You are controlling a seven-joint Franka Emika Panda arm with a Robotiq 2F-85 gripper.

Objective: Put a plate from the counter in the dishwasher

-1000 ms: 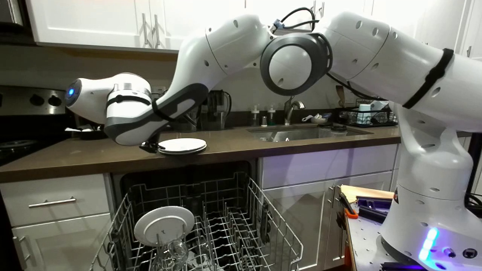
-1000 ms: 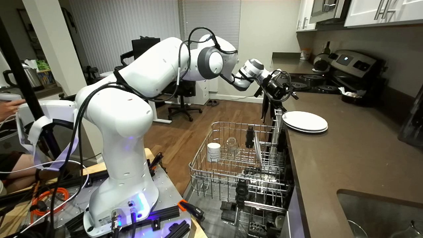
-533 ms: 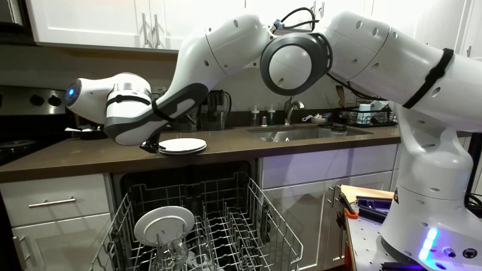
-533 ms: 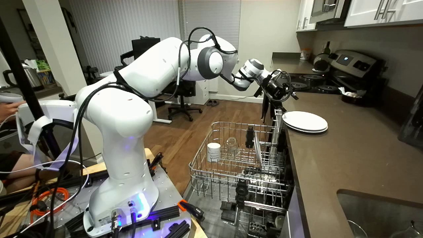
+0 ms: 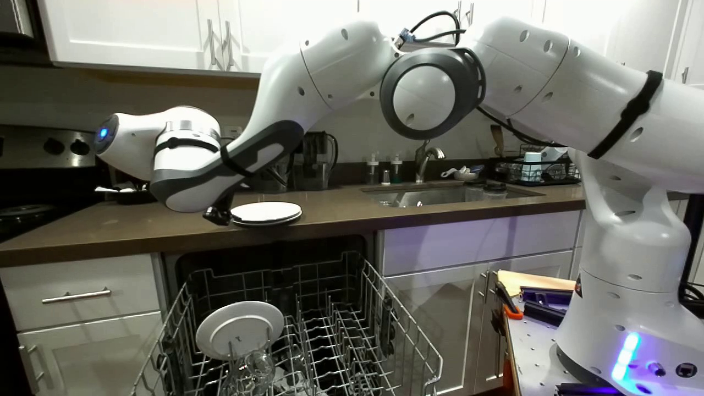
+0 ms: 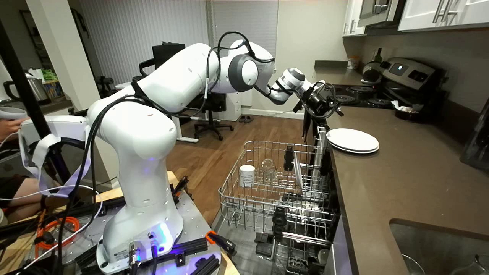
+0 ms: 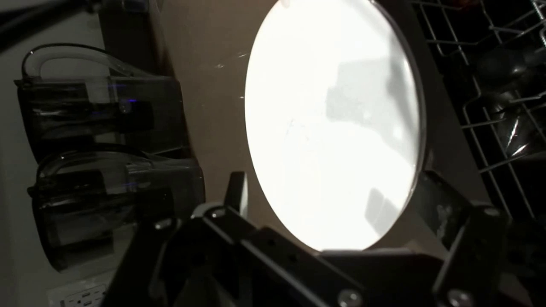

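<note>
Gripper [image 7: 335, 187]: shifted a hair leftward in an exterior view since the earlier frame (so little that it is easily missed), with its fingers [image 7: 445, 209] spread wide and nothing held.
Plate [image 5: 267, 210]: not displaced; seen flat near the front edge of the counter [image 5: 110, 225], its left end faced by the gripper. Another rim is seen beneath, so two may be stacked.
Plate rim: framed between the fingers in the wrist view; whether it is touched at the right cannot be told.
Dishwasher [image 5: 308, 250]: opened, its wire rack [image 5: 324, 335] drawn out; at the left a white dish [image 5: 240, 330] is stood on edge, near a drinking glass [image 5: 257, 371].
Plate to rack: judged not yet begun. So slight a shift suggests that the grasp is being lined up; the top rim alone should be pinched, or the lower one may be dragged along.
</note>
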